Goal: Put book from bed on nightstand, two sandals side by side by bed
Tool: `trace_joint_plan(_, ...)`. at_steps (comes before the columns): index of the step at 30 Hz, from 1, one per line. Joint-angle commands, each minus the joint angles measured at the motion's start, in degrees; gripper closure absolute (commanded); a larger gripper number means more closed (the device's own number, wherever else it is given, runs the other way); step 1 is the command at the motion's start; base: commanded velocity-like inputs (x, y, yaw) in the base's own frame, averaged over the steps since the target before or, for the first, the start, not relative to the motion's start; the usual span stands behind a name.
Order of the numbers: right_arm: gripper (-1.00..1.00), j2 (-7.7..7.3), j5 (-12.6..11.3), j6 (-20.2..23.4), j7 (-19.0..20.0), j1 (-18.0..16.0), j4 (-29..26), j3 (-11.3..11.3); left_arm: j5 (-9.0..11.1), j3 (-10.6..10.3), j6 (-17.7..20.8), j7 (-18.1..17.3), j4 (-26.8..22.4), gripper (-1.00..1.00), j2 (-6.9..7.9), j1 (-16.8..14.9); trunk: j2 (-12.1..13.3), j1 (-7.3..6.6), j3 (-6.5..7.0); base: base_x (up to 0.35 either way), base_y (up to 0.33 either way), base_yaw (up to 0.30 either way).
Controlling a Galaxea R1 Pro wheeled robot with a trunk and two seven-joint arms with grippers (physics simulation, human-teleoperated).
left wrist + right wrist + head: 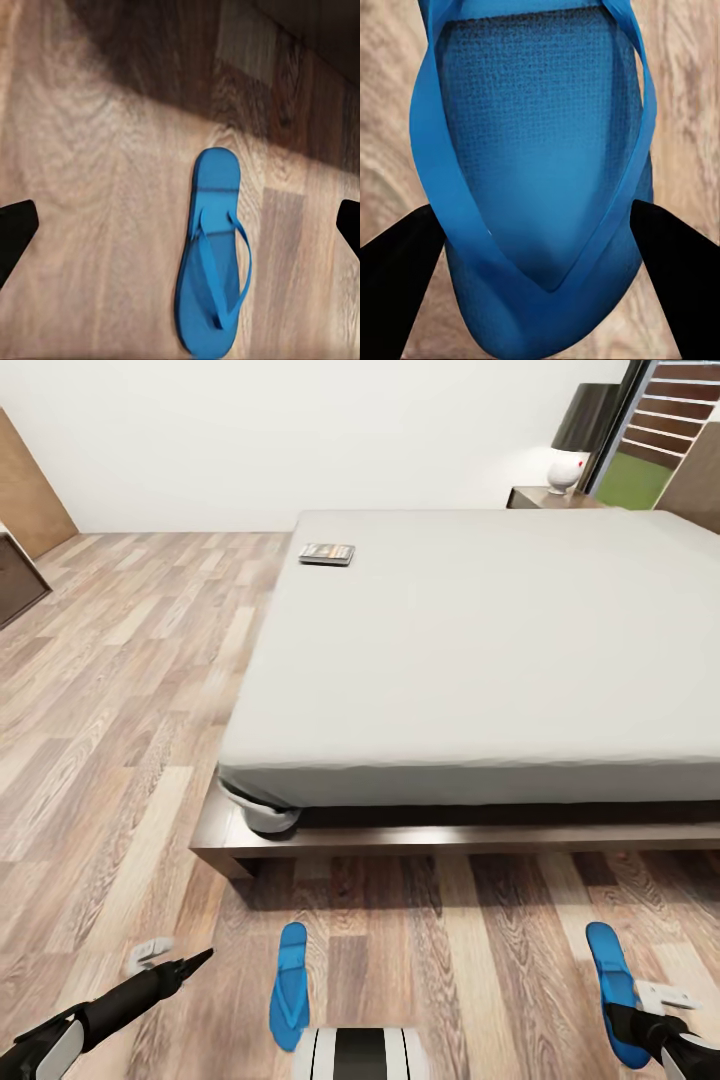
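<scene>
**Two blue sandals on the floor before the bed, book on the mattress**

A large bed (480,660) with a pale mattress stands on a wood plank floor (120,690). A small book (327,554) lies flat near the mattress's far left corner. A dark nightstand (545,498) holding a white lamp (566,468) sits beyond the bed. On the floor in front of the bed frame lie two blue sandals, well apart: the left sandal (290,985) and the right sandal (614,990). The left gripper (180,229) hovers with fingers spread wide, grasping nothing. The right gripper (540,262) has its dark fingers on either side of the right sandal; whether they actually touch it is hard to tell.
</scene>
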Motion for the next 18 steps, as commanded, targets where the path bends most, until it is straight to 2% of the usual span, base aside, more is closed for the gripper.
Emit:
trace_joint_plan(1,1.00,0.04,0.34,0.36,0.41,-0.01,-0.15,-0.48,0.43,0.08,0.59,-0.23,0.04,-1.00,-0.01,-0.02,-0.01,-0.01,-0.04,0.000,0.325,0.000)
trace_joint_plan(10,1.00,0.05,0.34,0.36,0.21,-0.01,-0.15,-0.48,0.42,0.02,0.57,-0.23,0.04,-1.00,-0.01,-0.02,-0.01,-0.01,-0.04,0.000,0.325,0.000)
trace_joint_plan(12,1.00,0.10,0.34,0.34,-1.86,-0.01,-0.15,-0.48,0.43,0.00,0.57,-0.23,0.04,-1.00,-0.01,-0.02,-0.01,-0.01,-0.04,0.000,0.325,0.000)
trace_joint_plan(15,1.00,0.12,0.46,0.32,-7.00,-0.01,-0.17,-0.48,0.42,0.00,0.58,-0.23,0.02,-1.00,-0.01,-0.02,-0.01,-0.01,-0.04,0.000,0.325,0.000)
trace_joint_plan(18,1.00,0.12,0.50,0.28,-8.81,-0.01,-0.20,-0.48,0.41,0.00,0.57,-0.23,0.03,-1.00,-0.01,-0.02,-0.01,-0.01,-0.04,0.000,0.325,0.000)
